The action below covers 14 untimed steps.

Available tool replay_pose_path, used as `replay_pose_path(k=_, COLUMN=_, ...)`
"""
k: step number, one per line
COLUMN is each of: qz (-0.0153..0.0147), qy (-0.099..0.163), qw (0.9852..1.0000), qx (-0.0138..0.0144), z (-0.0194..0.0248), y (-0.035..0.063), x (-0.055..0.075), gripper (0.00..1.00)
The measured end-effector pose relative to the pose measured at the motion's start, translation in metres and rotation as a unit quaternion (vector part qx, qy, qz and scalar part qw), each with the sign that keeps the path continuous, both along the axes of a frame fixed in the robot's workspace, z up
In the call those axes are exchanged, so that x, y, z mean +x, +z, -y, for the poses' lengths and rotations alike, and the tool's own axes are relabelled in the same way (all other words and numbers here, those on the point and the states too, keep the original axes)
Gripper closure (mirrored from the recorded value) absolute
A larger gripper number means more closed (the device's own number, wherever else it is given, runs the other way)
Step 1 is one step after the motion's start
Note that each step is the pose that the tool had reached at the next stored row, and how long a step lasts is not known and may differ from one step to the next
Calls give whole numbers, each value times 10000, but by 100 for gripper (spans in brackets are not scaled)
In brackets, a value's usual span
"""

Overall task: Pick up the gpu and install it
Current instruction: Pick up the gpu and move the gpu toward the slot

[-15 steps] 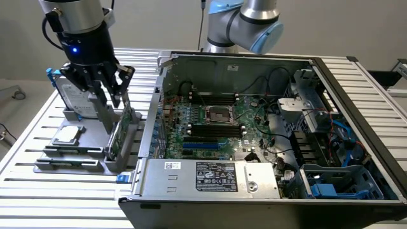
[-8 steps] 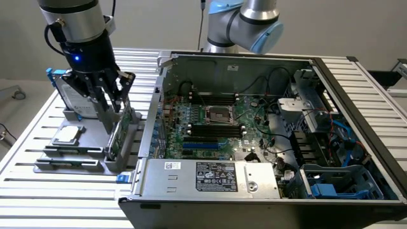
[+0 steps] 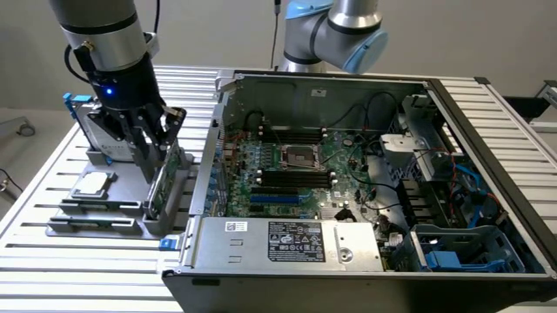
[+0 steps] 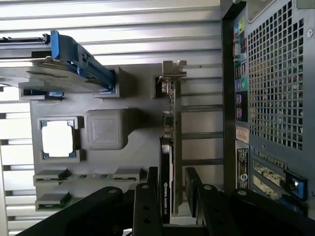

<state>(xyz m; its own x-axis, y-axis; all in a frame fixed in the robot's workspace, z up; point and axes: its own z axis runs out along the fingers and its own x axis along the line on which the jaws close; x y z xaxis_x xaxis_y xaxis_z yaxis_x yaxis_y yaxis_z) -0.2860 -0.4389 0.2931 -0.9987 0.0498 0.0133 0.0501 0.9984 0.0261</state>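
The gpu (image 3: 165, 186) stands on its edge in a slot of the grey holder (image 3: 104, 195), to the exterior view's left of the open computer case (image 3: 487, 130). My gripper (image 3: 155, 160) hangs straight above the card, lowered over its upper edge. In the wrist view the gpu (image 4: 170, 142) shows its black cooler, green board and silver bracket end. The gripper (image 4: 172, 182) is open there, one finger on each side of the card, with a thin gap on the board side.
A hard drive in a blue frame (image 3: 87, 120) stands at the holder's back, and a square silver processor chip (image 3: 94, 184) lies beside the card. The motherboard (image 3: 296, 169) lies exposed in the case. The case wall (image 4: 275, 98) is close beside the card.
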Motion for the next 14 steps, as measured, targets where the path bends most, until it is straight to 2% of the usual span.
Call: replay_pose_path(k=14, qz=0, qy=223, qw=9998, qx=0, z=12, y=-255, x=-8, gripper=64)
